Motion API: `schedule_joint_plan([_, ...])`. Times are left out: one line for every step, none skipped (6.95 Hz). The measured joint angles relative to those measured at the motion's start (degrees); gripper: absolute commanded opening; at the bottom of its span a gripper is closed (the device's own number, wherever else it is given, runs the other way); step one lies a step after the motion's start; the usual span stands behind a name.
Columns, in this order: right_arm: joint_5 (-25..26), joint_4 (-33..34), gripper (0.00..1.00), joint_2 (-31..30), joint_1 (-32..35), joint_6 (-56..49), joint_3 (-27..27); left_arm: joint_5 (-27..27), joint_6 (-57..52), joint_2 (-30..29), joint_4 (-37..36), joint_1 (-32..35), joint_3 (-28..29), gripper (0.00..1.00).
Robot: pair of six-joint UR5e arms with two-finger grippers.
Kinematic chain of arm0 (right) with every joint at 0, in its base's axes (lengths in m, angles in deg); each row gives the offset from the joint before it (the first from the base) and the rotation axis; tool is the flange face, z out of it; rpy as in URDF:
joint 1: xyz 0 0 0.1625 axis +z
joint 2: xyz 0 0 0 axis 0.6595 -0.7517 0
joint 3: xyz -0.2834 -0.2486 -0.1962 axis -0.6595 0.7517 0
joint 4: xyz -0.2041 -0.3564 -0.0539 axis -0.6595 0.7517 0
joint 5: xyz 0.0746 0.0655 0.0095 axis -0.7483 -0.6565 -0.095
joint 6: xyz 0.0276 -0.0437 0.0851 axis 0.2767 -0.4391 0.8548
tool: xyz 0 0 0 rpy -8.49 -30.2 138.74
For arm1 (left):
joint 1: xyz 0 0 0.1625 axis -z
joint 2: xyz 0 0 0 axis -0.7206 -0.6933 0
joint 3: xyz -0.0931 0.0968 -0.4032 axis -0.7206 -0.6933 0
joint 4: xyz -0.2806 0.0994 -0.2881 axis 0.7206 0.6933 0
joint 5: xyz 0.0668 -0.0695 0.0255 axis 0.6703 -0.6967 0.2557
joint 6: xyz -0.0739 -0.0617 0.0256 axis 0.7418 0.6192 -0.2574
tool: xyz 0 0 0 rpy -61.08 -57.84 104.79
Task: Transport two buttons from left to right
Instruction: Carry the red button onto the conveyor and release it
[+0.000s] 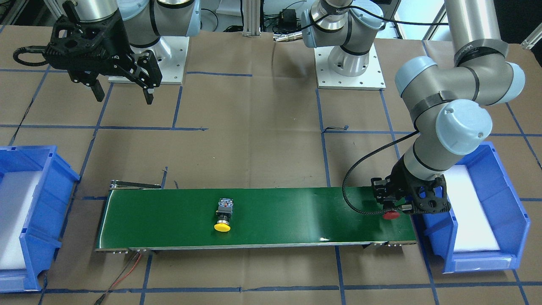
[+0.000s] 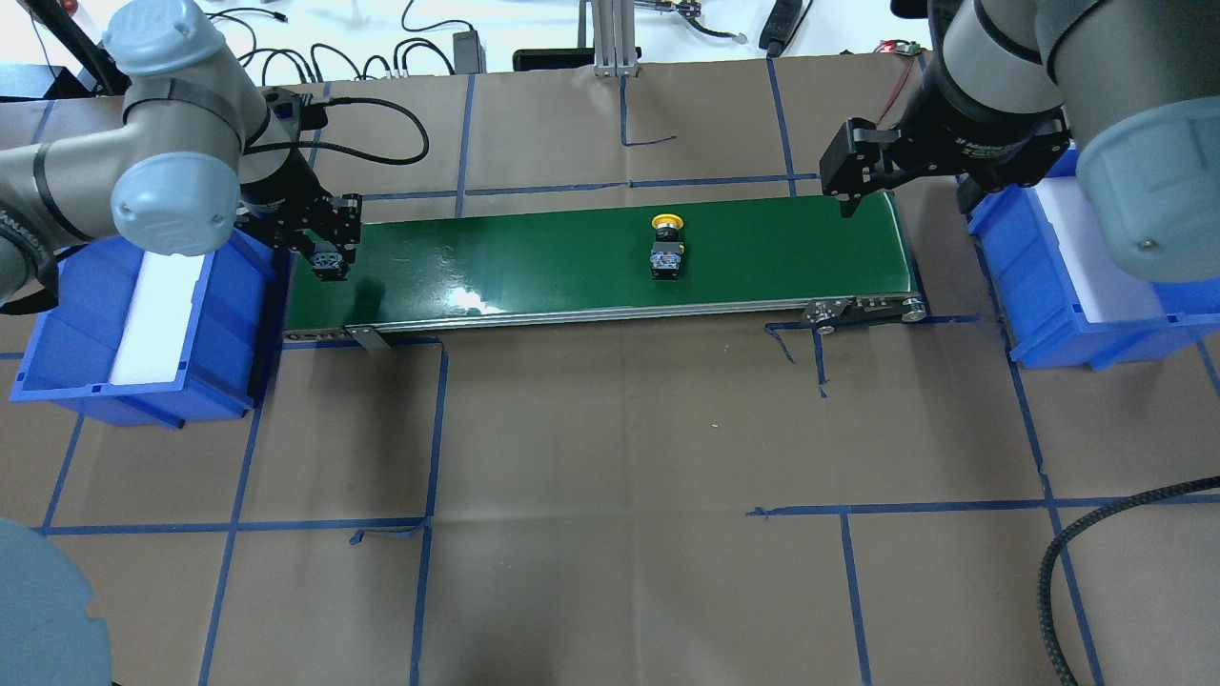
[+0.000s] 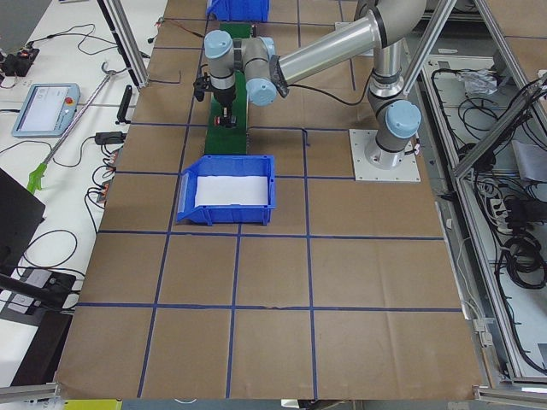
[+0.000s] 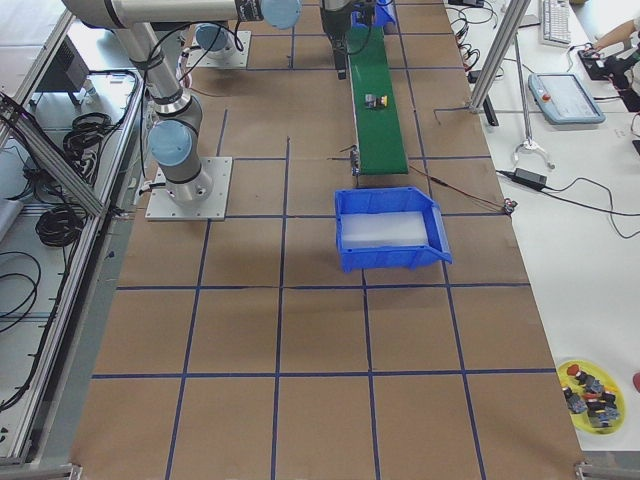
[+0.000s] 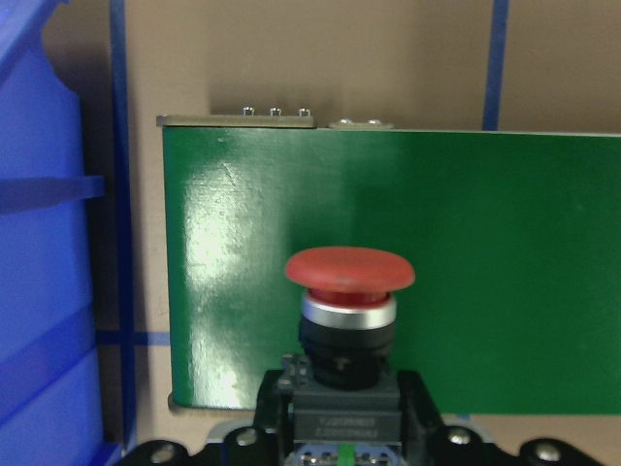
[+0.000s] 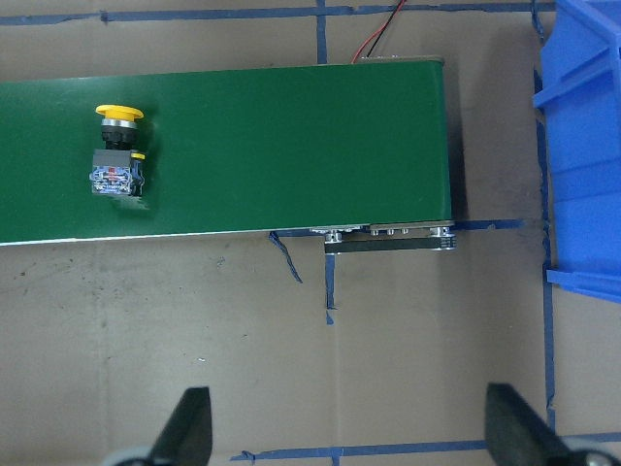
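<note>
left gripper clamped on the red-capped button, low over the green conveyor belt at its end beside the left blue bin. yellow-capped button lies on its side mid-belt. right gripper spread wide, raised by the belt's other end.

Bright, even light; glare on green belt.
</note>
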Motion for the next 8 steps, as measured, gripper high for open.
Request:
schedule_joint_plan([0.0,0.1,1.00,0.0,0.0,0.0,0.0,0.0,0.1,-1.7,-3.0,0.0,-0.9,0.26])
schedule_joint_plan([0.0,0.2,1.00,0.0,0.0,-0.1,0.0,0.0,0.3,-2.7,-4.5,0.1,-1.2,0.88])
schedule_joint_plan([0.0,0.2,1.00,0.1,0.0,-0.1,0.1,0.0,0.5,-3.1,-5.0,0.1,-1.4,0.99])
schedule_joint_plan([0.0,0.3,1.00,0.0,0.0,-0.1,0.1,-0.1,0.9,-3.1,-5.2,0.2,-1.7,1.00])
schedule_joint_plan([0.0,0.2,1.00,0.0,0.0,-0.1,0.1,-0.1,1.2,-2.6,-5.1,0.2,-1.9,1.00])
schedule_joint_plan([0.1,0.2,1.00,0.0,0.0,-0.1,0.1,0.0,1.4,-1.5,-3.9,0.3,-1.5,1.00])
schedule_joint_plan([0.1,0.2,1.00,0.0,0.0,-0.1,0.1,0.0,1.5,0.5,-1.1,0.3,-0.6,1.00])
schedule_joint_plan([0.0,0.2,1.00,0.0,0.0,-0.1,0.1,0.0,1.5,3.4,3.5,0.3,0.3,1.00])
